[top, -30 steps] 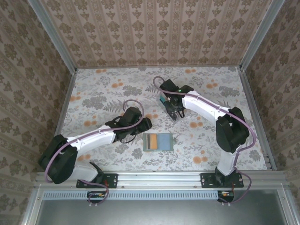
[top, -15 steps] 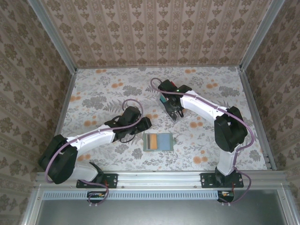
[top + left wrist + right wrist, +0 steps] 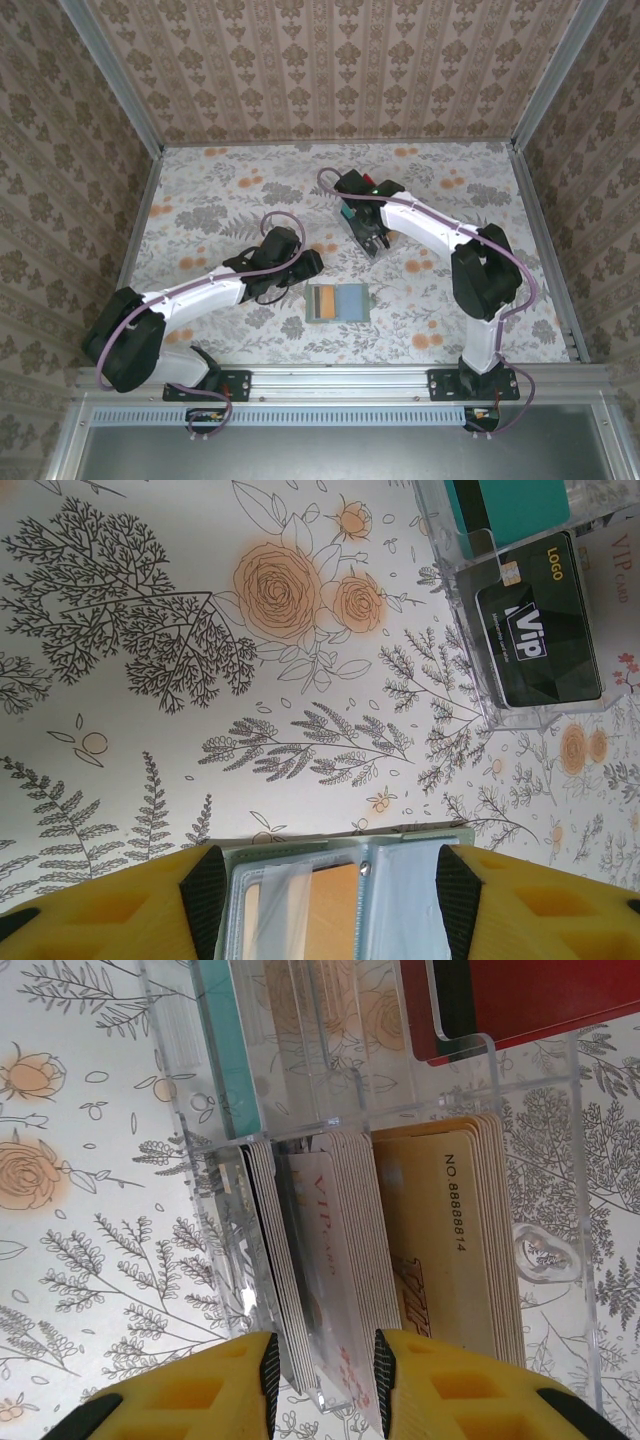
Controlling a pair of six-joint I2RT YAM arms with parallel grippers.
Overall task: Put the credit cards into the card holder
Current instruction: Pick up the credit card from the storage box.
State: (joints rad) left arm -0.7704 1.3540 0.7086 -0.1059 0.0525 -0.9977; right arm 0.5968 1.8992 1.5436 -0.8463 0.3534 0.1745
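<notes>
Right fingers (image 3: 440,1390) narrowly parted astride whitish cards (image 3: 330,1250) in clear tray (image 3: 300,1125), grip unclear; left fingers (image 3: 120,910) spread, 10 o'clock of wallet (image 3: 337,303), open on desk (image 3: 220,200), tray's 7 o'clock. Step: picking card. Next: pinch one, lift clear

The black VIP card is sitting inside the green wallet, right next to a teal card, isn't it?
Not quite. The black VIP card sits in the clear tray, not inside the green wallet, which lies apart from it on the table. The left wrist view shows this. The teal card really is right next to it, in the same tray.
</notes>
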